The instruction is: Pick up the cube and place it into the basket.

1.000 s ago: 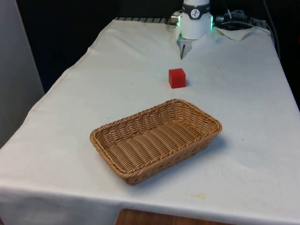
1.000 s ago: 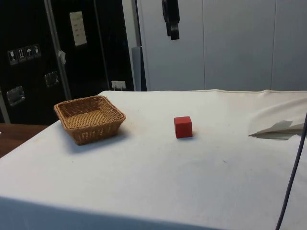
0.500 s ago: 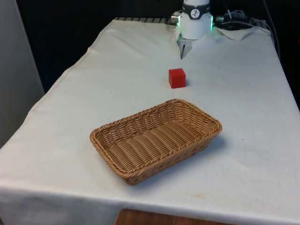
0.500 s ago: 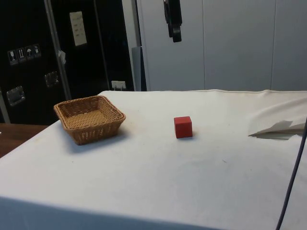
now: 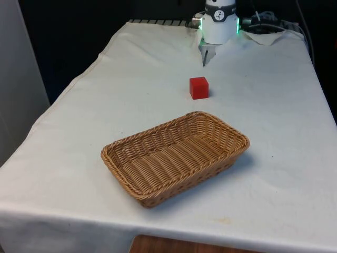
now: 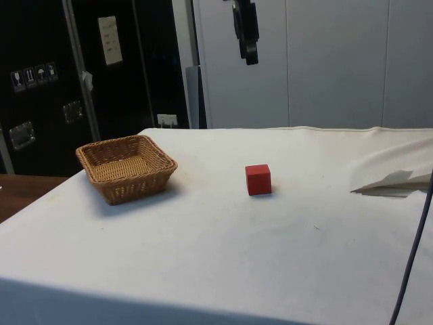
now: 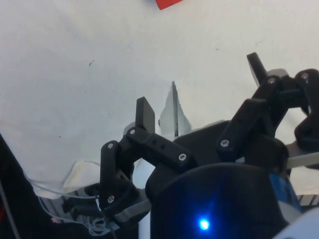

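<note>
**Block on the cloth, jaws up high**

I see the red block (image 5: 199, 87) sitting flat on the white cloth (image 5: 158, 95) that covers the bench. Nothing is touching it. The brown basket (image 5: 175, 157) sits apart from it. In the front view, the basket is at about 7 o'clock from the block. In the side view, the basket (image 6: 126, 167) is at 9 o'clock from the block (image 6: 258, 179), with bare cloth between them. The inside of the basket shows just its woven bottom.

My gripper (image 6: 248, 51) hangs high in the air in the side view, at about 12 o'clock from the block and well apart from it. In the wrist view, the jaws (image 7: 199, 87) are spread wide and hold nothing. A corner of the block (image 7: 168, 3) shows there past the fingertips (image 7: 145, 112).
</note>
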